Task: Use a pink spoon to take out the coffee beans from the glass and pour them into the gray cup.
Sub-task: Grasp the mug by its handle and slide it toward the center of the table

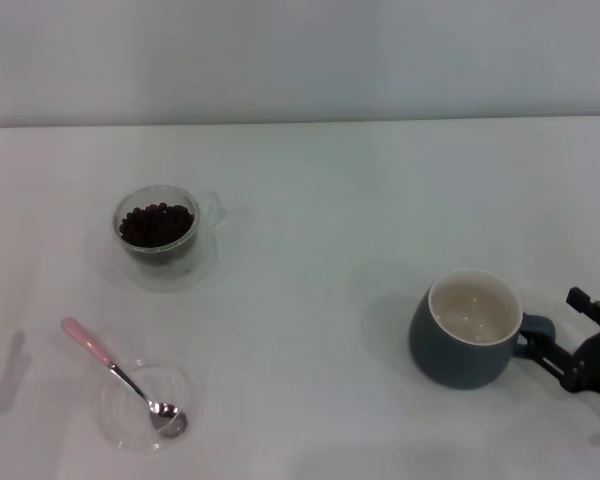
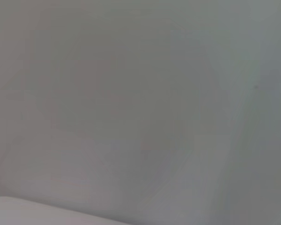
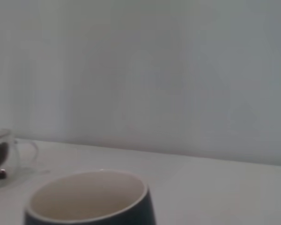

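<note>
The glass (image 1: 158, 228) holds a heap of coffee beans (image 1: 156, 222) at the back left of the white table. The pink spoon (image 1: 108, 364) lies at the front left, with its silver bowl resting in a flat clear dish (image 1: 130, 425). The gray cup (image 1: 466, 331) stands at the front right with nothing in its cream inside. My right gripper (image 1: 565, 352) is right beside the cup's handle (image 1: 536, 330). In the right wrist view the gray cup (image 3: 91, 202) is close and the glass (image 3: 1, 154) is farther off. My left gripper is out of view.
The glass sits right on the table. The table's far edge (image 1: 300, 124) meets a plain wall. The left wrist view shows only a plain pale surface.
</note>
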{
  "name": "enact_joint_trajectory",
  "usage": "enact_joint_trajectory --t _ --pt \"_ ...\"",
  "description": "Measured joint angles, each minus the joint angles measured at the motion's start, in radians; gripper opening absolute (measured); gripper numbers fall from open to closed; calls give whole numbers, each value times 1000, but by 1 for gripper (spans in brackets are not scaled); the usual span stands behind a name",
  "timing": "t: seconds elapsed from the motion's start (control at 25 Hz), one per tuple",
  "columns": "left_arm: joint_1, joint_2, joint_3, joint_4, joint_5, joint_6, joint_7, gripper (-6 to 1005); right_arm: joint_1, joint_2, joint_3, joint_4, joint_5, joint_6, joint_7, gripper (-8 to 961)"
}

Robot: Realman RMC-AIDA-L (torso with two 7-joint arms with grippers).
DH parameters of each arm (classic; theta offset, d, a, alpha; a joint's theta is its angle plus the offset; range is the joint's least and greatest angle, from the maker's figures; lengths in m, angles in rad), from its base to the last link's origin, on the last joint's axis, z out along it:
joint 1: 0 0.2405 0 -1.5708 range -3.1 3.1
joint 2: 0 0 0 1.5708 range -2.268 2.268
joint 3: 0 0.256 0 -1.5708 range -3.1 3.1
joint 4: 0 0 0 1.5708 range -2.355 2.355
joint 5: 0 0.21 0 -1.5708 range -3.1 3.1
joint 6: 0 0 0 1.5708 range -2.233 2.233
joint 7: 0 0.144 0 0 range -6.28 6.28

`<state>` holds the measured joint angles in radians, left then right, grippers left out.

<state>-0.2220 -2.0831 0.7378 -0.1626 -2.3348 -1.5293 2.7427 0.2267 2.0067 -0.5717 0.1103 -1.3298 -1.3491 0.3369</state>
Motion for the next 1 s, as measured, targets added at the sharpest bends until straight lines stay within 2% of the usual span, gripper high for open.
enact_joint_trajectory --t 0.24,0.56,1.0 --pt "13 0 0 0 0 -19 0 887 38 2 15 -7 -3 27 0 808" --pt "24 0 0 0 0 -37 0 887 59 4 4 9 -12 17 44 517" --pt "25 -1 0 -5 1 -53 0 888 81 5 -2 20 -103 14 169 275"
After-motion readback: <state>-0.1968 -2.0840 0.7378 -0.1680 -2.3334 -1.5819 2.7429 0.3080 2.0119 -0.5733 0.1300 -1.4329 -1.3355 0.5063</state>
